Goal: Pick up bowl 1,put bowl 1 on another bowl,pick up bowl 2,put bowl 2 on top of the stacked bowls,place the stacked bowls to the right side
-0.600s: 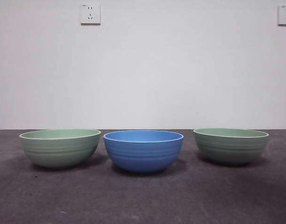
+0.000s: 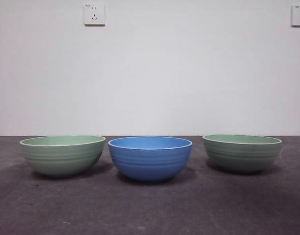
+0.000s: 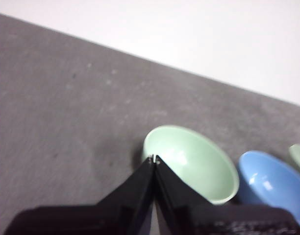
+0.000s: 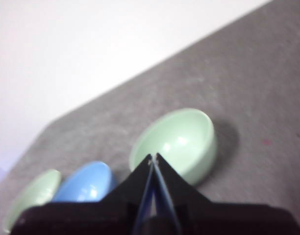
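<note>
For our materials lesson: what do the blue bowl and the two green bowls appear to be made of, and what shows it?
Blue bowl: probably moulded plastic or glazed ceramic; smooth, faintly ribbed side, soft highlights inside in the wrist views. Left green bowl and right green bowl: same ribbed shape, satin sheen, pale rim edge. The look cannot settle plastic or ceramic.

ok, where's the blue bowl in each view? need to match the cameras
Front view: blue bowl sits centre, between the two green bowls.
Left wrist view: blue bowl shows at the frame's edge, beside the green bowl nearest the left gripper.
Right wrist view: blue bowl lies between two green bowls, next to the one nearest the right gripper.
Shared landmark: the line where the grey table meets the white wall.
</note>
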You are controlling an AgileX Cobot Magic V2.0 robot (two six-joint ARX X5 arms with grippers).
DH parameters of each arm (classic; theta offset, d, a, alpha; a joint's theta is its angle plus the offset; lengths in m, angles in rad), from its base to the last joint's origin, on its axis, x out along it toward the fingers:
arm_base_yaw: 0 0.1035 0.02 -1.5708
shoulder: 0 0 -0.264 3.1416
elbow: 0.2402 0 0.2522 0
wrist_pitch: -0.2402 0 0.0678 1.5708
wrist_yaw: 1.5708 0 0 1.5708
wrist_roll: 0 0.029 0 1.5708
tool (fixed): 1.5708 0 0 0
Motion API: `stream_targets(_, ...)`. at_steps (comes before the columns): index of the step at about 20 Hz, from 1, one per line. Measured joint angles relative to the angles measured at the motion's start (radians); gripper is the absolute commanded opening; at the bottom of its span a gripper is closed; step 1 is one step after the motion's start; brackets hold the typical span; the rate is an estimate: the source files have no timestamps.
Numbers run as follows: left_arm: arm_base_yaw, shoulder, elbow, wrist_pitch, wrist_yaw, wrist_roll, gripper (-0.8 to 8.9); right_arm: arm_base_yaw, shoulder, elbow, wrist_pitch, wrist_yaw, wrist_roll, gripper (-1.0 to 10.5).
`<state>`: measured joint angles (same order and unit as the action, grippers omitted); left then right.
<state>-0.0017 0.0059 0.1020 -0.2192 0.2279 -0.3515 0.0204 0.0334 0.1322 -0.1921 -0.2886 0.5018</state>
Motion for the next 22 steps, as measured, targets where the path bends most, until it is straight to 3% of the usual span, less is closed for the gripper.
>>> stream_targets(4, 0.0, 0.023, 0.079, -0.031, 0.052, -0.009, -0.08, 0.0, 0.06, 0.085, 0.001, -0.018, 0.011, -0.1)
stream_targets(11, 0.0, 0.138, 0.199, -0.109, 0.195, -0.007, -0.08, 0.0, 0.241, 0.252, -0.087, -0.161, -0.028, -0.1)
stream_targets(17, 0.0, 0.27, 0.341, -0.223, 0.306, 0.09, -0.08, 0.0, 0.43, 0.446, -0.322, -0.257, -0.2, -0.1)
stream_targets(22, 0.0, 0.382, 0.481, -0.377, 0.326, 0.224, -0.08, 0.013, 0.584, 0.622, -0.548, -0.259, -0.377, -0.1)
